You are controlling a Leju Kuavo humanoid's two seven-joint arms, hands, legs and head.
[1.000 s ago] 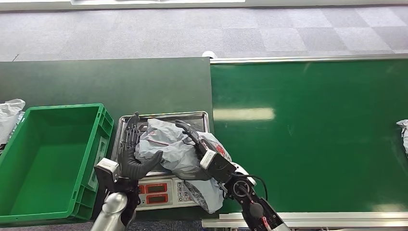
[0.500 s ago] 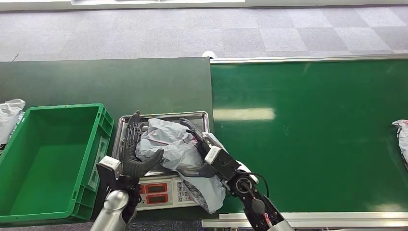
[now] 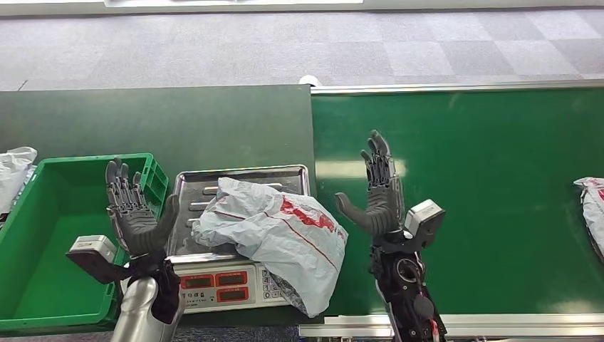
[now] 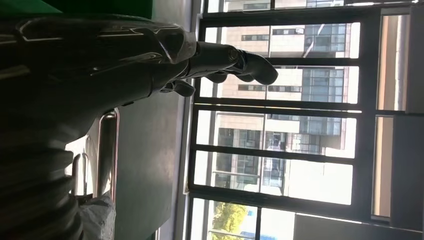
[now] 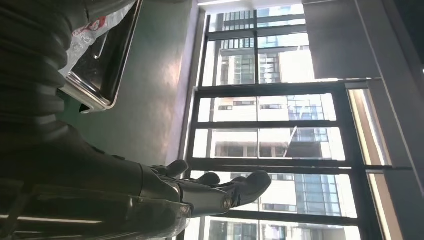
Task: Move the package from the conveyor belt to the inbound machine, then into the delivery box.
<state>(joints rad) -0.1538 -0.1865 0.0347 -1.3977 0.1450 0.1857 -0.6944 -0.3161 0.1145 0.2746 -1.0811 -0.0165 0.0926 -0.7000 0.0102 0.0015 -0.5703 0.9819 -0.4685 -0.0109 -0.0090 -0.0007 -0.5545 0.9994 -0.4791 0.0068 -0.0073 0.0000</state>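
Head view: my left hand (image 3: 135,214) is up, fingers spread, holding nothing, over the right edge of the green box (image 3: 43,235). My right hand (image 3: 379,194) is likewise up and spread, holding nothing, over the belt (image 3: 484,178). The package (image 3: 274,231), a grey poly bag with red print, lies between them on the scale (image 3: 238,214), partly on the steel tray and sagging off the tray's right front corner toward the belt edge and over part of the keypad. A second bag (image 3: 591,206) sits at the belt's far right; a white bag (image 3: 14,167) lies left of the box. Judgement: weighing step looks done or nearly so; box transfer is next. To do it well I should bring both palms in from the sides, low, right hand scooping under the overhanging end so the slack doesn't drag on the tray lip, then lift clear before swinging left. The bag is soft and slippery, so squeeze evenly.

Left wrist view: my left hand's fingers (image 4: 240,57) are extended, nothing in them, windows behind. A tray edge (image 4: 107,150) and a bit of bag show beside the cover.

Right wrist view: my right hand's fingers (image 5: 240,187) are straight and free; the tray corner (image 5: 95,95) with the bag's red print is well apart from them.
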